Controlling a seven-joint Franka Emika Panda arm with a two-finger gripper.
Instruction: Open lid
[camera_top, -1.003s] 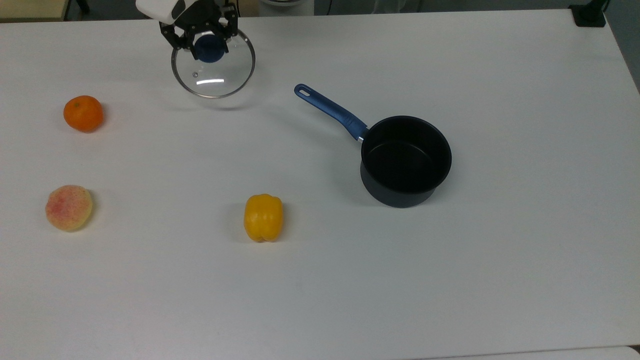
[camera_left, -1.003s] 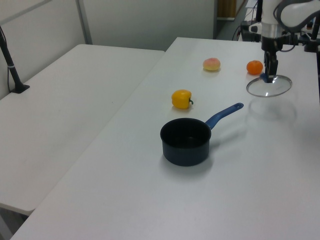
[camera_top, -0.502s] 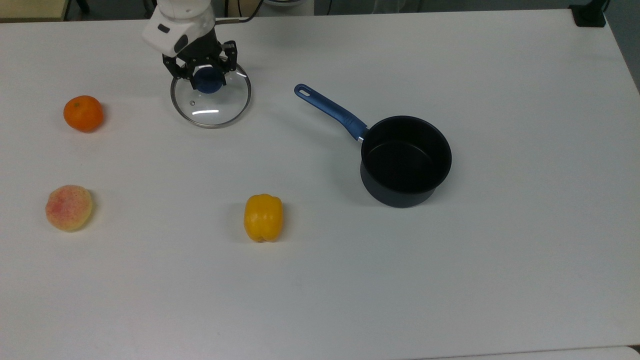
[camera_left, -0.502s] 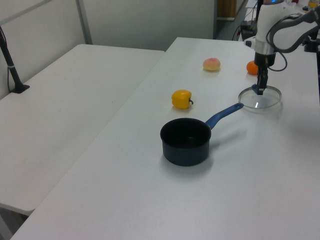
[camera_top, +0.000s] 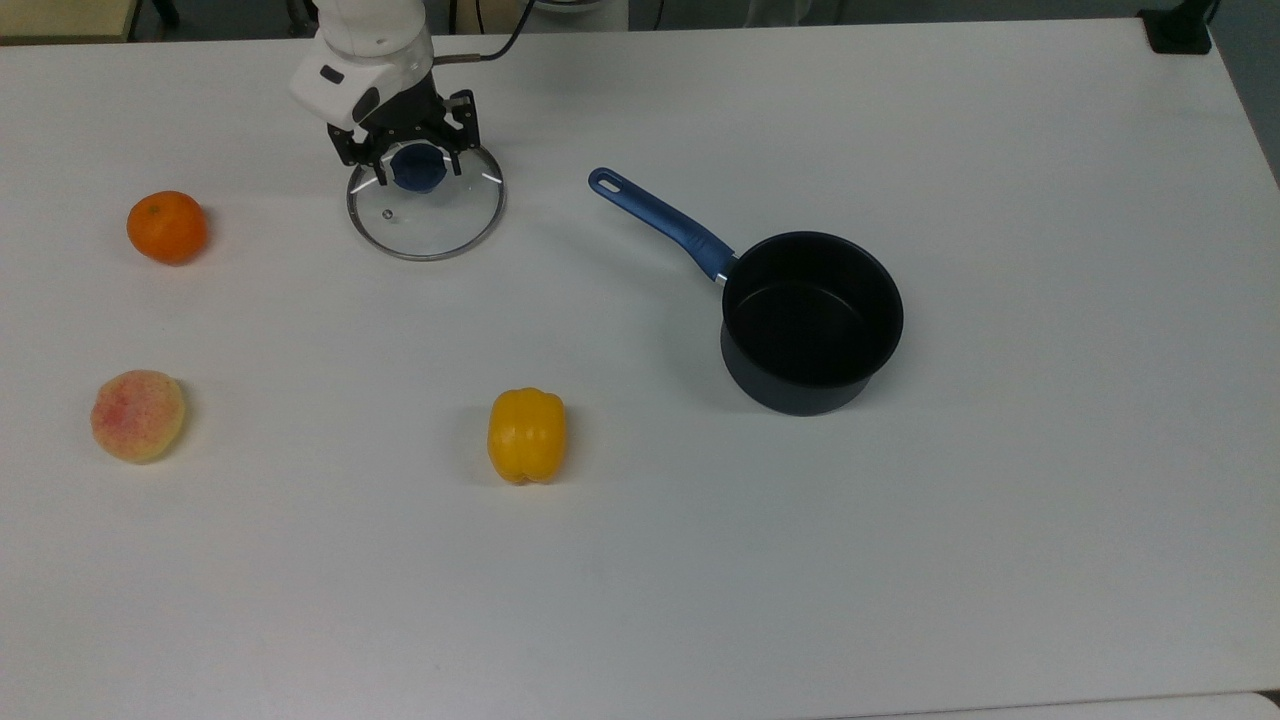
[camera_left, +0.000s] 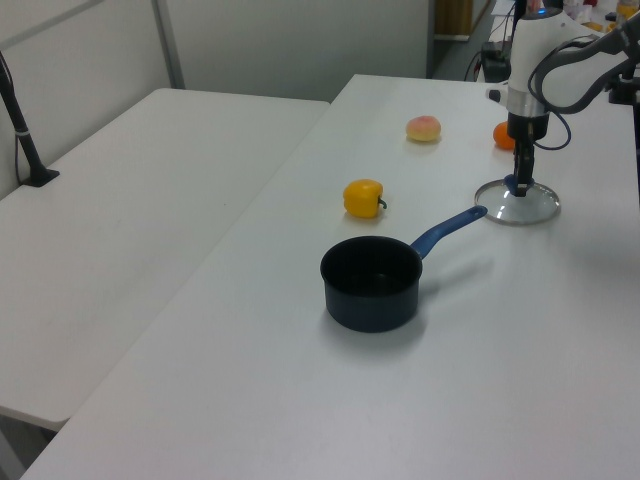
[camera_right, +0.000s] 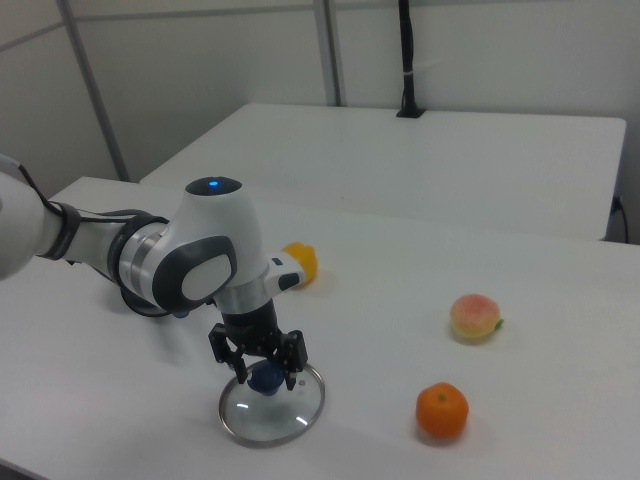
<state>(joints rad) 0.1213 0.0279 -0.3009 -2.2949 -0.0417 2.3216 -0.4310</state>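
One lid (camera_top: 426, 212) flat beside fingers (camera_top: 377, 167)

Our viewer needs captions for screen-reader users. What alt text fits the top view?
A robot arm's tool sits over the blue knob of a glass lid lying flat on a white table, apart from an open dark saucepan. An orange, a peach and a yellow pepper lie nearby.

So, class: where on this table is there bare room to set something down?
Widest bare stretch: the table on the top view's right of the saucepan, and its whole near strip below the yellow pepper. Busiest: the far-left corner, with gripper, lid and orange.
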